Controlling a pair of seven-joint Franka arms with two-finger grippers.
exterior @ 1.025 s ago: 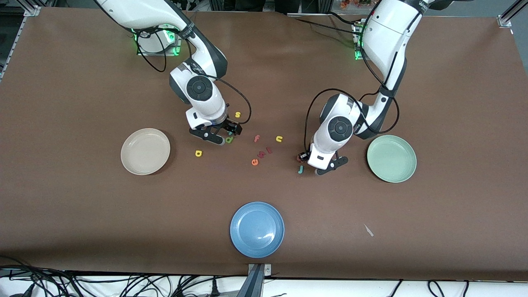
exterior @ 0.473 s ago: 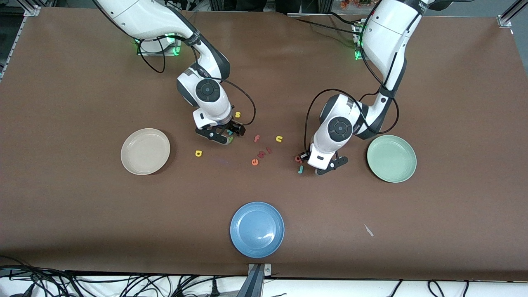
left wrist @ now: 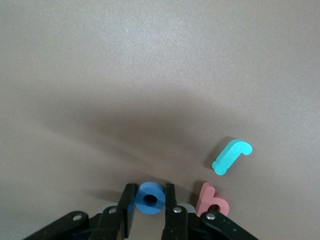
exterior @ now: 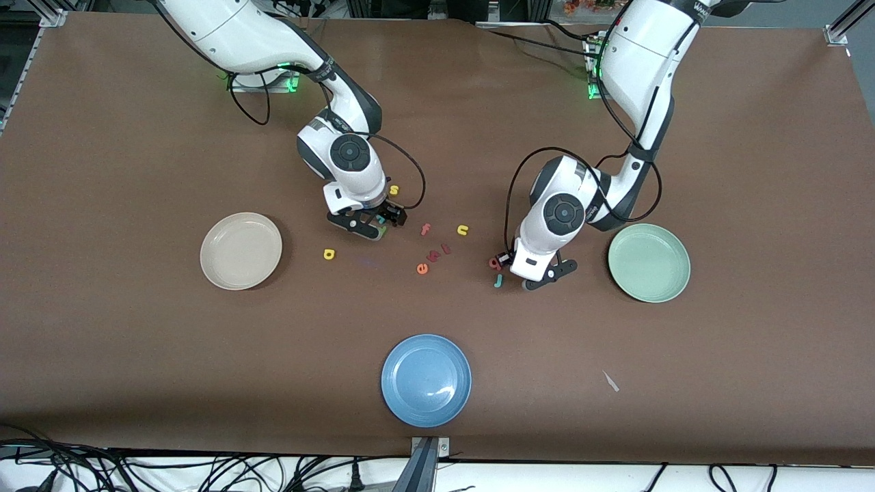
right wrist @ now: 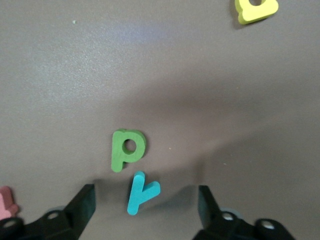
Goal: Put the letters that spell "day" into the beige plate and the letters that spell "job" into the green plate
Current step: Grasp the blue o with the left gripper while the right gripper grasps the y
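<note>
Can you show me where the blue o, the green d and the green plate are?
blue o [left wrist: 150,198]: left wrist view, on its ring, between the shut fingers.
green d [right wrist: 126,148]: right wrist view, on its round part.
green plate [exterior: 649,262]: front view, on its bare middle.

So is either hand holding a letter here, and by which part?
The left hand is shut on the blue "o", pinching the ring's outer edges. The right hand is open, straddling the teal "y", holding nothing.

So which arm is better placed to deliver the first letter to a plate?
Left, probably. The left gripper is already shut on the blue ring-shaped foam "o", close to the pale green plate. The right gripper stands open around the teal foam "y", not yet gripping.
</note>
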